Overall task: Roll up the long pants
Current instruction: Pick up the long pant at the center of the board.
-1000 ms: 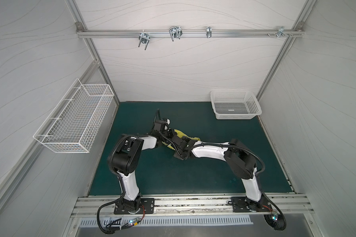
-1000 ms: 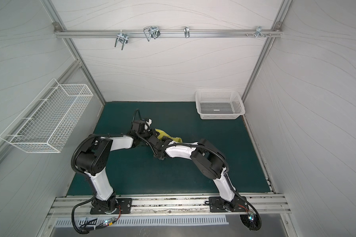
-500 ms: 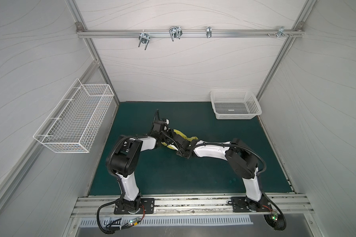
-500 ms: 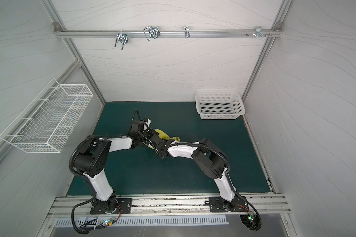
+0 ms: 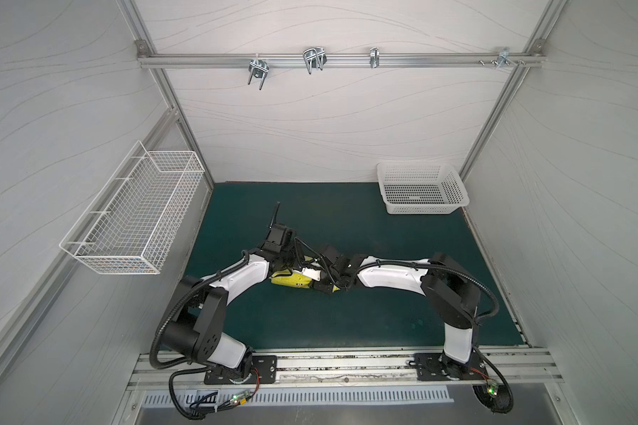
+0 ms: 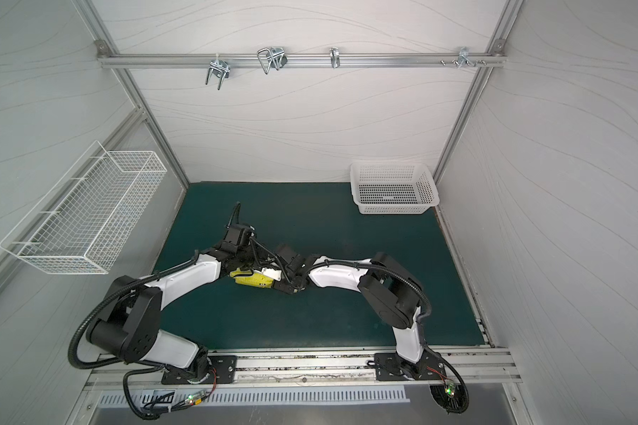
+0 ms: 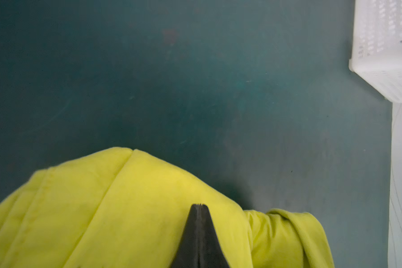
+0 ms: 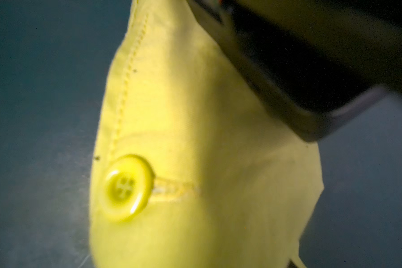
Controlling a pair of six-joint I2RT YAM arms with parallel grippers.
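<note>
Both wrists are edging back toward the robot's base vs. a sec ago. The bright yellow-green fabric long pants, which showed on the far side of the wrists then, are now bunching into a short, tight bundle on the near side, mid dark green worktop.

Left fingers are sitting fully shut, tips pressing onto the top fold of cloth; no fabric is showing pinched btwn them. Right fingers are crowding the bundle's other end, but I can't tell if they're gripping cloth or just standing part-open beside it. That wrist cam is only giving blurred fabric w/ a round yellow button.

Step in hand, I'd say, is tightening the last turns of the roll. To do it well, both ends should be turning together at an even pace, w/ steady downward pressure so the layers aren't springing loose. A loose fold is hanging off one end, so tucking it in first seems wise.

Around the bundle:
- a white perforated plastic basket is standing well apart in the far corner
- a white wire basket is hanging on the side wall
- metal hooks are sitting up on the rail

Nothing's getting in the way except the two wrists crowding each other.
</note>
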